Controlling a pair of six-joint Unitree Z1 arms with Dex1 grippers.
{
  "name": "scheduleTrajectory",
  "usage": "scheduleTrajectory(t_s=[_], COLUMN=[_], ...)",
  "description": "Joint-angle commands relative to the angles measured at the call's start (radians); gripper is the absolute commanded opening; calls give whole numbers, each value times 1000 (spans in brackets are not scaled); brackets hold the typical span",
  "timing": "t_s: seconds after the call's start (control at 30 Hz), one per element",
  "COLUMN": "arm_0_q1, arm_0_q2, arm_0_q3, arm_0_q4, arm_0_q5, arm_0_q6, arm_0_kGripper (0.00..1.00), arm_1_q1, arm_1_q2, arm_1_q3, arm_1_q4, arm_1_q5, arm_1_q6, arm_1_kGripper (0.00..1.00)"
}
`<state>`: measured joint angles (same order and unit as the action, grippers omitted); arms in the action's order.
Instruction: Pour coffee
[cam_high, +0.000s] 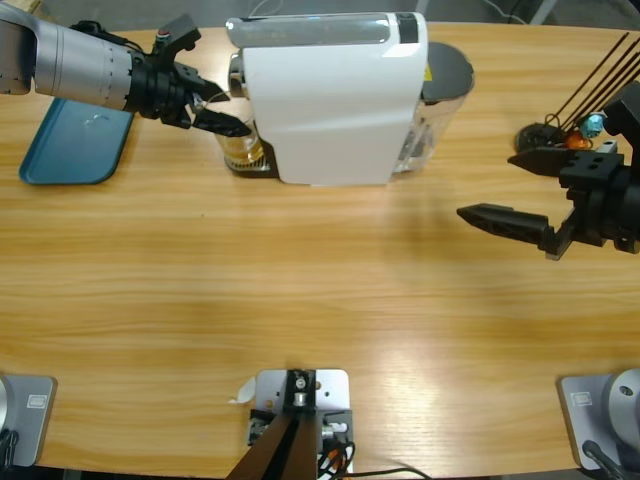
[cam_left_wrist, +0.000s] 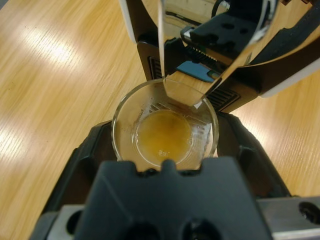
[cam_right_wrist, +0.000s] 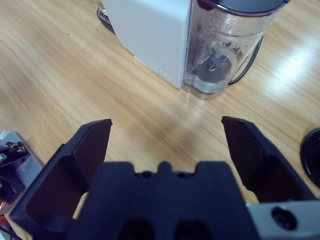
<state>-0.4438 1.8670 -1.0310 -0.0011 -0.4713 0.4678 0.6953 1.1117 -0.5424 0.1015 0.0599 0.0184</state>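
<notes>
A small clear glass tumbler (cam_left_wrist: 125, 115) stands on the drip stand under the spout (cam_left_wrist: 172, 87) of the white coffee machine (cam_high: 330, 95). A shallow pool of amber-brown coffee (cam_left_wrist: 164, 134) lies in its bottom. My left gripper (cam_left_wrist: 166, 122) is shut on the tumbler, one black jaw pressed to each side. From above, the left gripper (cam_high: 235, 115) reaches in from the upper left, with the tumbler (cam_high: 243, 150) at the machine's left end. My right gripper (cam_high: 487, 185) hovers open over bare wood to the right of the machine, holding nothing.
A blue tray (cam_high: 75, 145) lies at the far left under the left arm. The machine's clear water tank (cam_right_wrist: 220, 50) sits at its right end. A black rack with coloured capsules (cam_high: 585, 125) stands at the right edge, behind the right gripper (cam_right_wrist: 167, 130).
</notes>
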Motion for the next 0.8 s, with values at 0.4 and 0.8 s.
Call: scheduleTrajectory(t_s=[0.4, 0.8], arm_0_q1=[43, 240], arm_0_q2=[-59, -293], arm_0_q3=[75, 211], arm_0_q4=[-5, -5], arm_0_q5=[-7, 125], arm_0_q6=[-1, -96], arm_0_kGripper=[0, 0], arm_1_q1=[12, 12], arm_1_q2=[31, 42], arm_1_q3=[32, 33], arm_1_q4=[-11, -13], arm_1_q5=[23, 21], arm_1_q6=[9, 8], arm_1_kGripper=[1000, 1000])
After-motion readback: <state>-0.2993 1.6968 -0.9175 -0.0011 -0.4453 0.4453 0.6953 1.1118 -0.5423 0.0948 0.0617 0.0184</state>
